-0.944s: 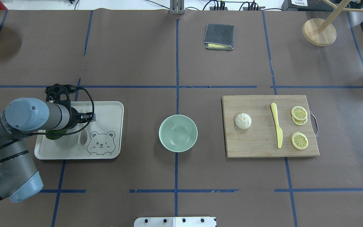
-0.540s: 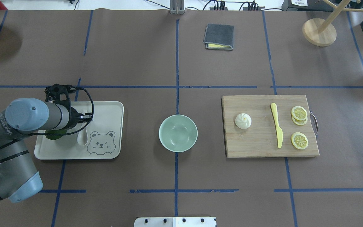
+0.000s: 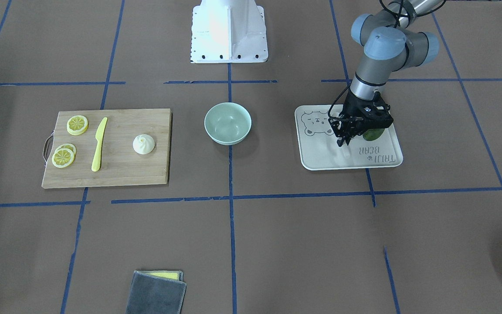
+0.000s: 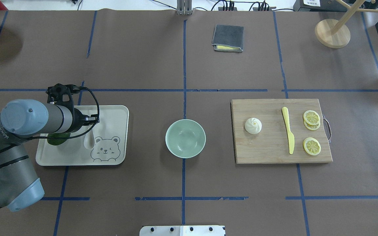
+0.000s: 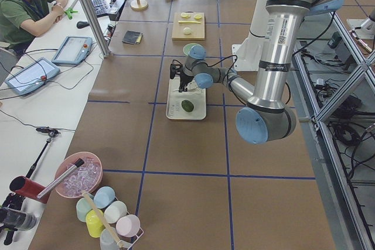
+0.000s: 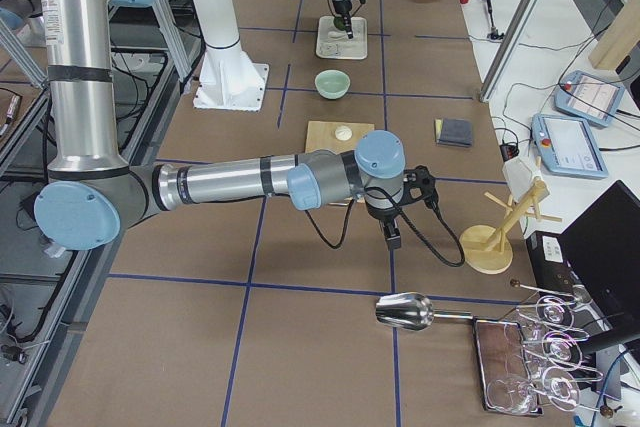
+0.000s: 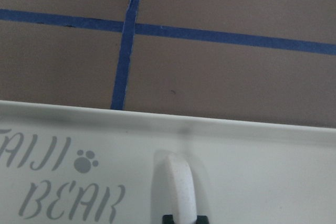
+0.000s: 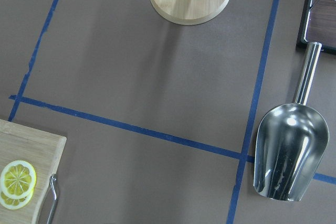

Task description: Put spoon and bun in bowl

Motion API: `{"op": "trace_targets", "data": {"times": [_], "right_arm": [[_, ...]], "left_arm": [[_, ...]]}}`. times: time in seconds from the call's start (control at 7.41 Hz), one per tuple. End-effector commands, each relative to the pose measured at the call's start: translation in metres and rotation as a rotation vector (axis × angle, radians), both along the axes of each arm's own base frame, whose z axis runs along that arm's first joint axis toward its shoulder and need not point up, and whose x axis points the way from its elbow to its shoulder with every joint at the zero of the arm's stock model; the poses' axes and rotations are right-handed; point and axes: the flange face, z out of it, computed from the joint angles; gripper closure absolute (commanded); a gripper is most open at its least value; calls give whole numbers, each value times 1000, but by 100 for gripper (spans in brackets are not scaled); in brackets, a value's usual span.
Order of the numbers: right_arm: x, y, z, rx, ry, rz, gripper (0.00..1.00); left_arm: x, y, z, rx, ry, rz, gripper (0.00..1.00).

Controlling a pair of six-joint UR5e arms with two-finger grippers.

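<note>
The beige spoon [image 4: 88,142] is over the white bear tray [image 4: 112,114], scoop toward the robot. My left gripper [image 4: 94,122] is shut on its handle; the left wrist view shows the handle end [image 7: 177,187] sticking out past the fingertips, above the tray. The mint-green bowl [image 4: 185,138] stands empty at the table's middle, to the right of the tray. The white pleated bun [image 4: 253,125] sits on the wooden cutting board [image 4: 267,150] on the right. My right gripper [image 6: 393,237] shows only in the exterior right view, beyond the board; it is empty, but I cannot tell whether it is open or shut.
A yellow knife [image 4: 288,134] and lemon slices [image 4: 311,146] lie on the board. A green item [image 4: 56,140] lies on the tray under my left wrist. A grey cloth [image 4: 228,38], a wooden stand [image 4: 332,32] and a metal scoop [image 8: 286,153] lie farther off.
My left arm has shifted slightly, and the spoon has moved with it: its scoop has shifted a little toward the bear drawing. Nothing else has moved.
</note>
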Motion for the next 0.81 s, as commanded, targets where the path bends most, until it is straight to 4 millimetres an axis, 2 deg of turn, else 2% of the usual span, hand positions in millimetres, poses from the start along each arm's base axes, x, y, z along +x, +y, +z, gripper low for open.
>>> {"op": "trace_targets", "data": {"times": [0.0,0.13,0.27,0.4,0.54,0.67], "right_arm": [[0,0,-1,0,0,1,0],[0,0,-1,-1,-1,2,0],[0,-1,-2,2,-1,2,0],[0,-1,-2,1,-1,2,0],[0,-1,-2,1,-1,2,0],[0,-1,-2,2,-1,2,0]], "left_arm": [[16,-10,-48,-99,110,-102,100],[38,-24,-101,-186,140,-201,100],[65,-29,-157,-264,147,-262,100],[96,-20,-194,-348,182,-305,100],[128,-8,-210,-351,198,-349,100],[145,2,-221,-349,202,-340,100]]}}
